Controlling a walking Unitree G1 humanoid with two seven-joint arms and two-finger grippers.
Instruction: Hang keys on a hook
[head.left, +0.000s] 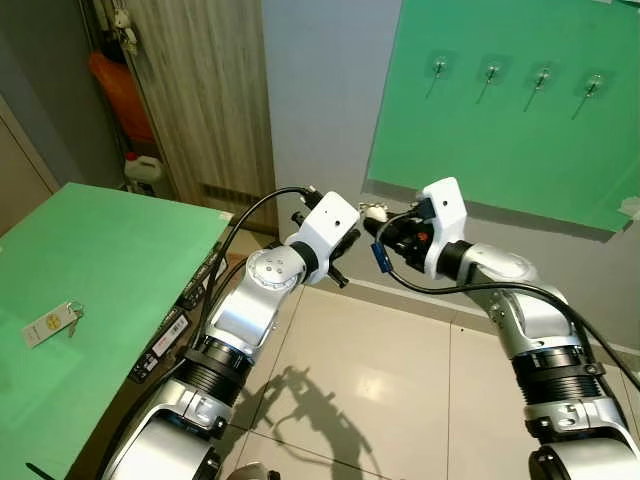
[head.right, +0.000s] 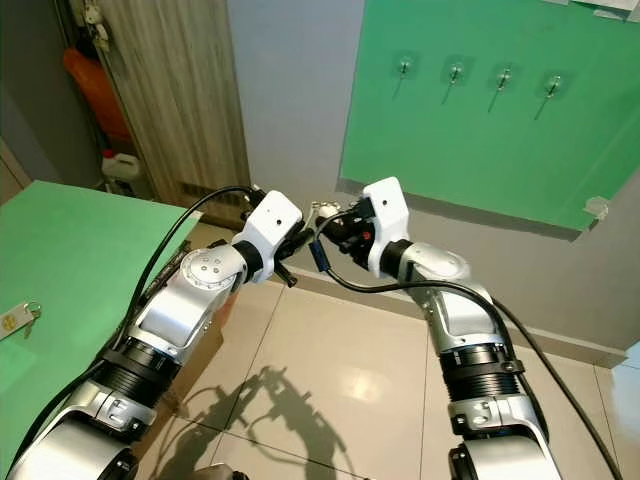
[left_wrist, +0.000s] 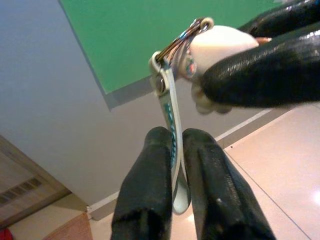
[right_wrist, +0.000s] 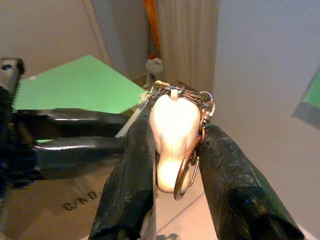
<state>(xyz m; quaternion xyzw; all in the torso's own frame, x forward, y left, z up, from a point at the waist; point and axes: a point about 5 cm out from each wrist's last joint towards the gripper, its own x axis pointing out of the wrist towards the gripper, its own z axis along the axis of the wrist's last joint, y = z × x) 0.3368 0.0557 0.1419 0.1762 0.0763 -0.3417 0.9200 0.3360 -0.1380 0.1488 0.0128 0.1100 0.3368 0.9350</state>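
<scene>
A bunch of keys (head.left: 372, 211) hangs in mid-air between my two grippers, in front of the grey wall. My left gripper (left_wrist: 172, 137) is shut on a thin pale strap (left_wrist: 170, 117) of the bunch. The right gripper (right_wrist: 177, 132) is shut on the bunch's white fob (right_wrist: 172, 125), and a metal ring (right_wrist: 192, 167) dangles beside it. Both grippers meet fingertip to fingertip at about chest height. Several clear hooks, the nearest (head.left: 438, 68) and the farthest (head.left: 594, 82), sit in a row high on a green board (head.left: 520, 140) on the wall, above and to the right of the keys.
A green table (head.left: 110, 250) stands at the left with a separate white key tag (head.left: 50, 322) on it. Behind it are a wooden door (head.left: 200, 90), a white jug (head.left: 143, 167) and an orange bag (head.left: 120, 85). Tiled floor (head.left: 380, 380) lies below my arms.
</scene>
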